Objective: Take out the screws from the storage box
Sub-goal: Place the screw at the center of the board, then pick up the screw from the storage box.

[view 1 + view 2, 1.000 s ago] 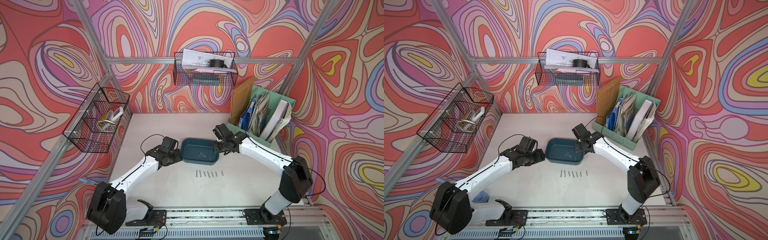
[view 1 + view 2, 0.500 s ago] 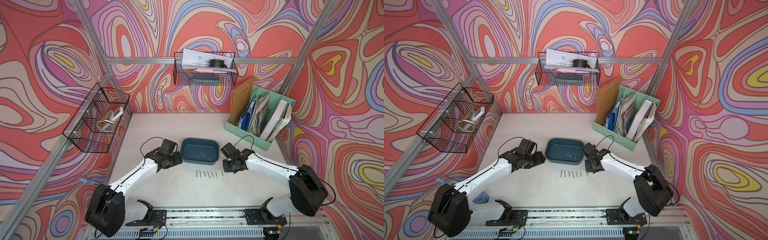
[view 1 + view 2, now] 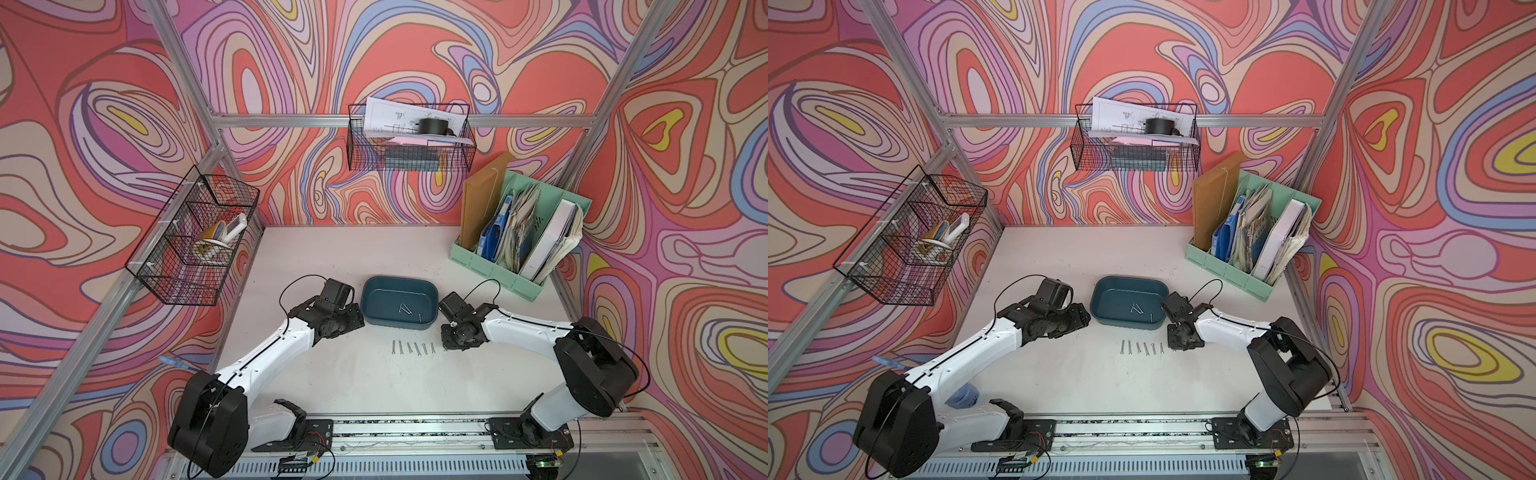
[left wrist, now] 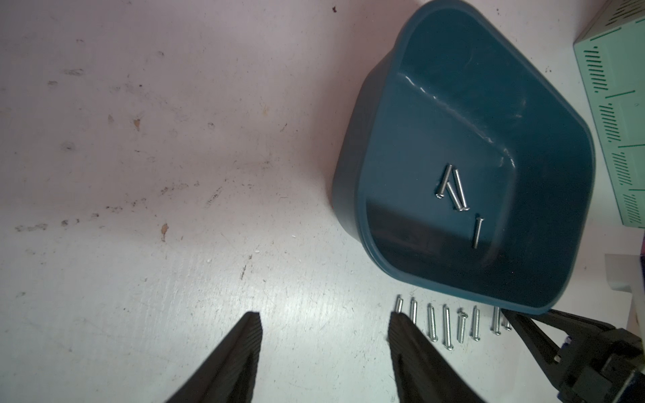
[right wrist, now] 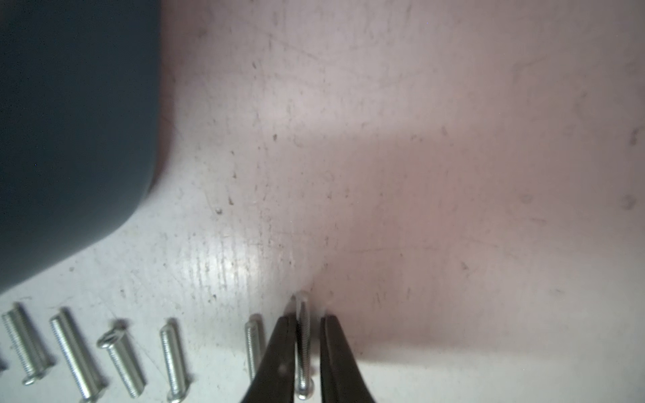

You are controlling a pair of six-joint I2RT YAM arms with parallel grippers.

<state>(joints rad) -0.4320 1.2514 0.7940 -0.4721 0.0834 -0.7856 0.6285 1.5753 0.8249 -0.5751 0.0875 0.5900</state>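
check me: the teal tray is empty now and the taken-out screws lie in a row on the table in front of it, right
Not empty: the left wrist view shows four screws lying in the teal tray. The taken-out screws do lie in a row on the table in front of it.

A robot lab cell dressed as an office nook — aluminium frame point(image 3: 291, 120), swirl-printed walls point(image 3: 374, 50), two arms point(image 3: 270, 353) mounted on a rail point(image 3: 415, 432). Beyond the right claw point(image 5: 309, 315) stands a file organiser point(image 3: 490, 270) (stuffed with folders and papers); wire baskets point(image 3: 409, 145) hang on the walls farther back.
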